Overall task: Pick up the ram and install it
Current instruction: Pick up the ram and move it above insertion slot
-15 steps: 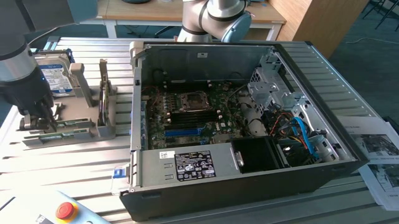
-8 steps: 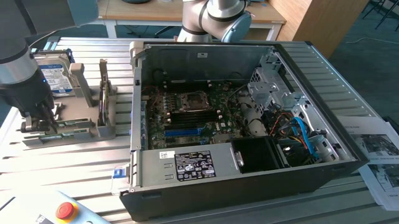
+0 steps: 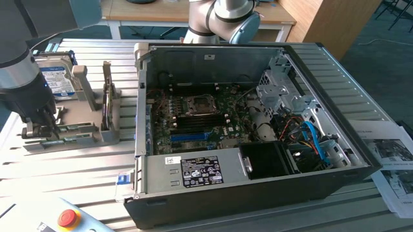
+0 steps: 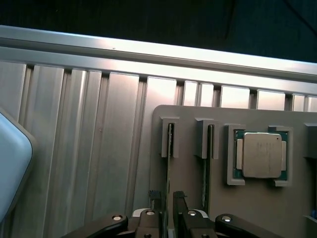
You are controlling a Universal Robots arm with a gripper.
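Two ram sticks stand on edge in slots of a grey holder (image 4: 198, 198). In the wrist view, one ram (image 4: 170, 144) runs down between my fingertips, and a second stick (image 4: 209, 148) sits in the neighbouring slot. My gripper (image 4: 167, 197) straddles the first ram with its jaws narrowly open, one finger (image 4: 155, 197) on each side and a small gap showing. In the exterior view, the gripper (image 3: 40, 128) is lowered onto the holder (image 3: 90, 123) at that view's left, beside green ram strips (image 3: 69, 128).
An open PC case (image 3: 258, 193) fills the middle, with its motherboard (image 3: 193, 121), processor socket (image 3: 197, 104) and blue slot strip (image 3: 192, 137). A hard drive (image 3: 57, 79) stands in the back of the holder. A processor chip (image 4: 261, 154) lies in the holder. A red stop button (image 3: 67, 217) and papers (image 3: 393, 164) are nearby.
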